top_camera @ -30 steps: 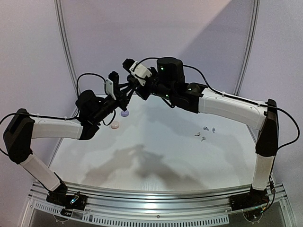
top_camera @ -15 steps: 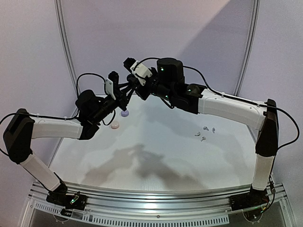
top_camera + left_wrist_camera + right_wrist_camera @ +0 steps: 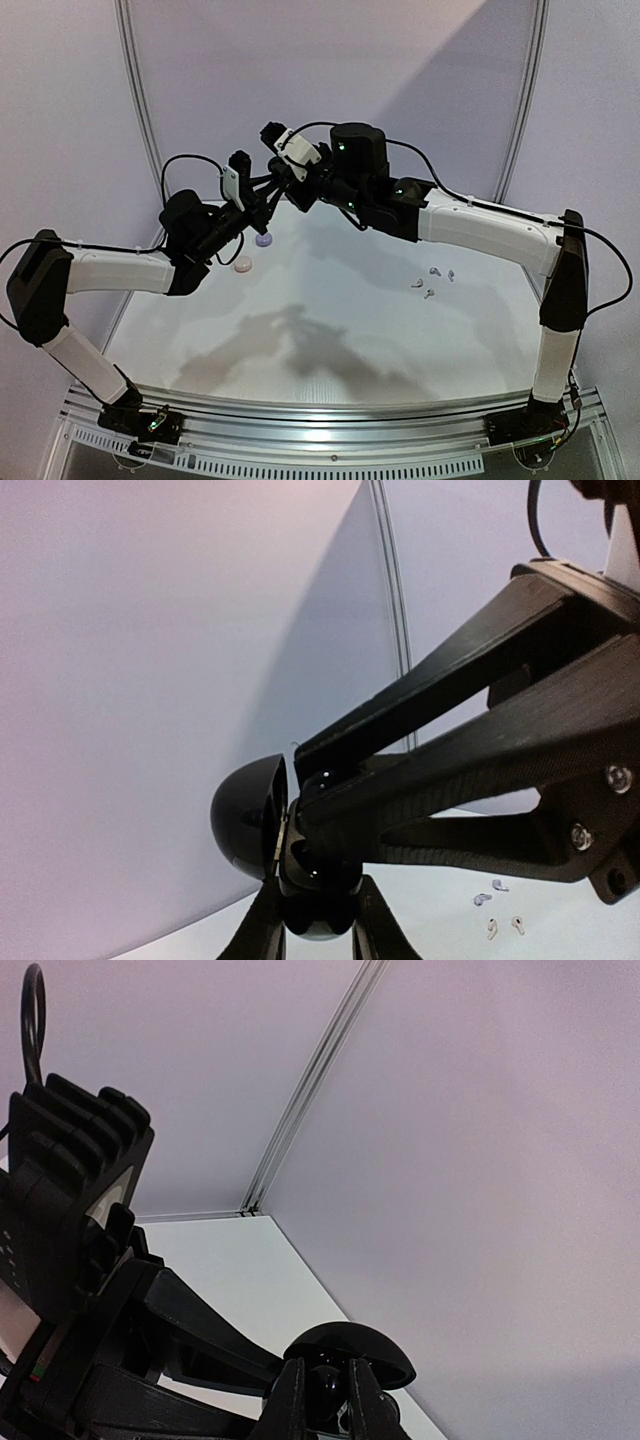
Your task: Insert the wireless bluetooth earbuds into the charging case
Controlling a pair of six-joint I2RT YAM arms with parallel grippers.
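Four pale earbuds (image 3: 435, 271) (image 3: 483, 899) lie loose in a small cluster on the desk (image 3: 330, 345). They are toward its right edge, about midway between the far and near edges, with nothing touching them.

The charging case (image 3: 248, 818) (image 3: 350, 1345) is black and round, and it is well apart from them, held in the air above the far left corner of the desk. Its domed lid is swung open.

The right claw (image 3: 327, 1400) (image 3: 281, 186) has its two fingers drawn to a narrow gap. They pinch the glossy lower half of the case, and the lid stands just past the tips.

The left claw (image 3: 300, 795) (image 3: 262, 202) meets it from the other side. Its long black fingers are brought nearly together, with the tips clamped at the case's open mouth. A small shiny black rounded bit sits between those tips, and I cannot tell whether it is an earbud or part of the case.

In the top view the two claws cross over each other and hide the case almost wholly.

On the desk under the claws, near the far left corner, rest a lavender disc (image 3: 263, 239) and, just nearer the left edge, a pale disc (image 3: 242, 266). The two are close but apart.
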